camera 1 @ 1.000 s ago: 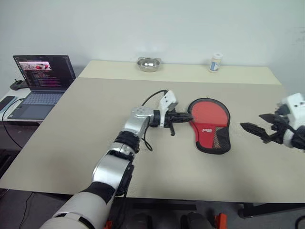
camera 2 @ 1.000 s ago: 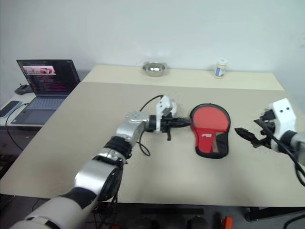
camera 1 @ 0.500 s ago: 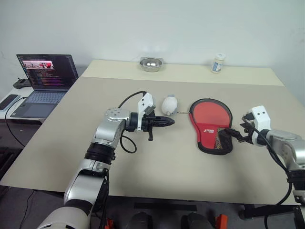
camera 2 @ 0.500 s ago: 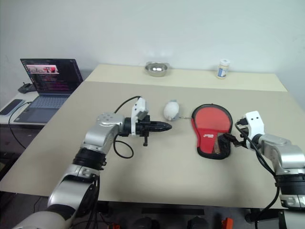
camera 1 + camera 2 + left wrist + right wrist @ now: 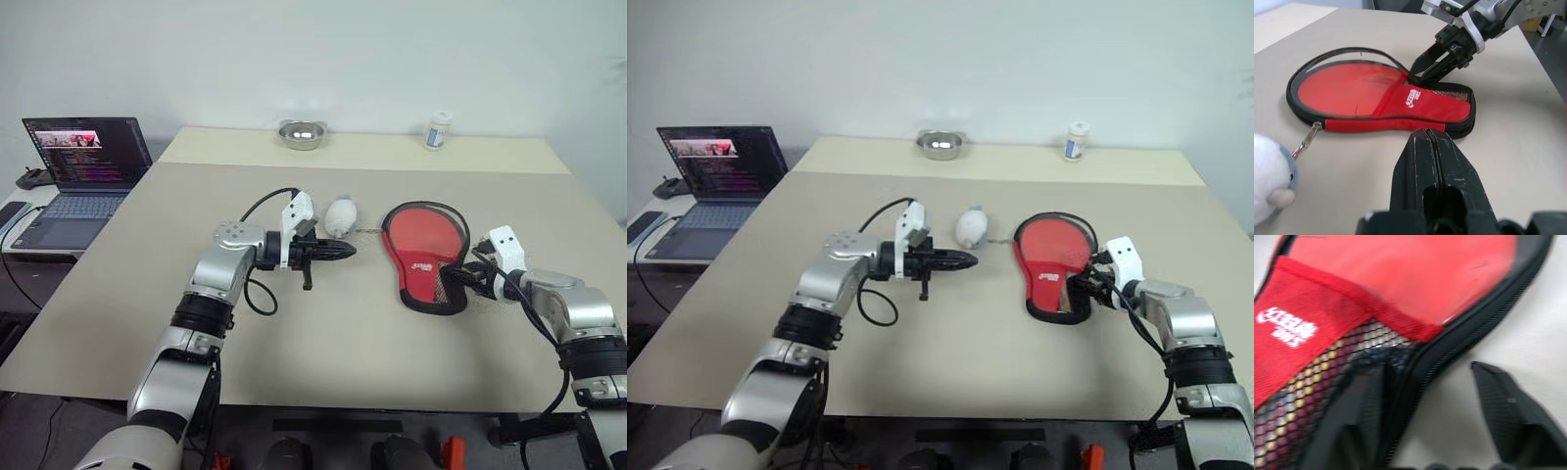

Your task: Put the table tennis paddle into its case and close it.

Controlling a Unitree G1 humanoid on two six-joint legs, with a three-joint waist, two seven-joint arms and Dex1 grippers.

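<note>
The red case (image 5: 423, 266) lies flat on the table, round end away from me, with its white logo and black mesh pocket facing up. Through its clear panel shows the red face of the table tennis paddle (image 5: 1347, 88), inside the case. My right gripper (image 5: 460, 278) is low at the case's handle end. It is open, with one finger (image 5: 1359, 396) over the mesh and the other (image 5: 1498, 396) on the table, so the black zip rim runs between them. My left gripper (image 5: 347, 251) is shut and empty, hovering left of the case.
A white plush charm (image 5: 340, 215) lies between my left gripper and the case, chained (image 5: 1308, 141) to the zip. A steel bowl (image 5: 301, 132) and a small white bottle (image 5: 440, 129) stand at the table's back. A laptop (image 5: 83, 157) sits on a side desk at far left.
My right gripper has come down and in to the case's handle end, and its fingers have narrowed. My left gripper drew back leftward from the case, uncovering the plush charm, then held still.
</note>
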